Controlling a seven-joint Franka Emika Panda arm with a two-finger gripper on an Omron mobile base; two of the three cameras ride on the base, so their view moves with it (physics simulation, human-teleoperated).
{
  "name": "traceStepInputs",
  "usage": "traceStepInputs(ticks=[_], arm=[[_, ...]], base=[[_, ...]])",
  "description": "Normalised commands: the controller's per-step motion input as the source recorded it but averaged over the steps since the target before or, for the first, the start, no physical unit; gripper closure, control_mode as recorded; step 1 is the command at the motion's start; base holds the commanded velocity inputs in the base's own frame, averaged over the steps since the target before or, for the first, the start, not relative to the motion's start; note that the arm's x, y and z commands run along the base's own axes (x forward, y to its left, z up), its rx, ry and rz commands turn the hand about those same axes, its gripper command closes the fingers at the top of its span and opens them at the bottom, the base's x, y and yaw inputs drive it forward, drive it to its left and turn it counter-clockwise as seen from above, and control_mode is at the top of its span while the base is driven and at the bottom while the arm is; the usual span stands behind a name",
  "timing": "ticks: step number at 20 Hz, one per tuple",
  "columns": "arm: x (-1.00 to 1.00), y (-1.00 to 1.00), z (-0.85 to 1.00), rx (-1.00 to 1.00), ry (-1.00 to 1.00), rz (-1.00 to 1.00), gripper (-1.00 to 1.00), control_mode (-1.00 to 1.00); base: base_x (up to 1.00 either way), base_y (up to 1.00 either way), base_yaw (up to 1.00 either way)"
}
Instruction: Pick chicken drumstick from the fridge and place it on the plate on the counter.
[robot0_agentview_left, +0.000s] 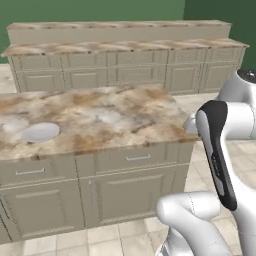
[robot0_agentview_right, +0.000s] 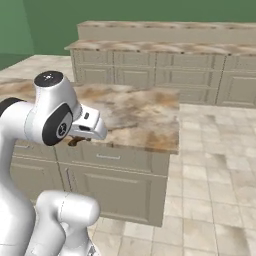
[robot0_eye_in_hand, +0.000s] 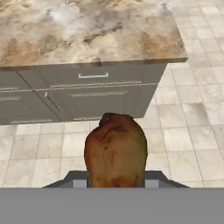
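Note:
In the hand view, my gripper (robot0_eye_in_hand: 116, 181) is shut on the chicken drumstick (robot0_eye_in_hand: 115, 148), an orange-brown lump standing up between the fingers (robot0_eye_in_hand: 78, 182). It hangs over the tiled floor, in front of the counter's (robot0_eye_in_hand: 87, 30) corner. In the right base view, my hand (robot0_agentview_right: 88, 125) is level with the counter (robot0_agentview_right: 142, 117) edge, and a brown bit of the drumstick (robot0_agentview_right: 75, 142) shows under it. The white plate (robot0_agentview_left: 40, 132) sits on the left of the counter (robot0_agentview_left: 110, 117), far from my arm. The fridge is out of view.
A longer back-wall counter (robot0_agentview_left: 125, 47) with beige cabinets runs behind the island, with a tiled aisle (robot0_agentview_right: 210, 150) between and to the right. The island's drawers have silver handles (robot0_eye_in_hand: 92, 75). My own arm (robot0_agentview_left: 217, 150) stands at the island's right front corner.

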Motion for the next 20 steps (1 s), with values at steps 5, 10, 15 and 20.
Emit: traceStepInputs(ticks=[5, 10, 15, 20], arm=[[0.0, 0.0, 0.0, 0.0, 0.0, 0.0, 1.0, 1.0], [0.0, 0.0, 0.0, 0.0, 0.0, 0.0, 1.0, 1.0], [0.0, 0.0, 0.0, 0.0, 0.0, 0.0, 1.0, 1.0], [0.0, 0.0, 0.0, 0.0, 0.0, 0.0, 1.0, 1.0]], base=[[0.0, 1.0, 0.0], [0.06, 1.0, 0.0], [0.08, 0.96, -0.03], [0.29, 0.53, -0.05]])
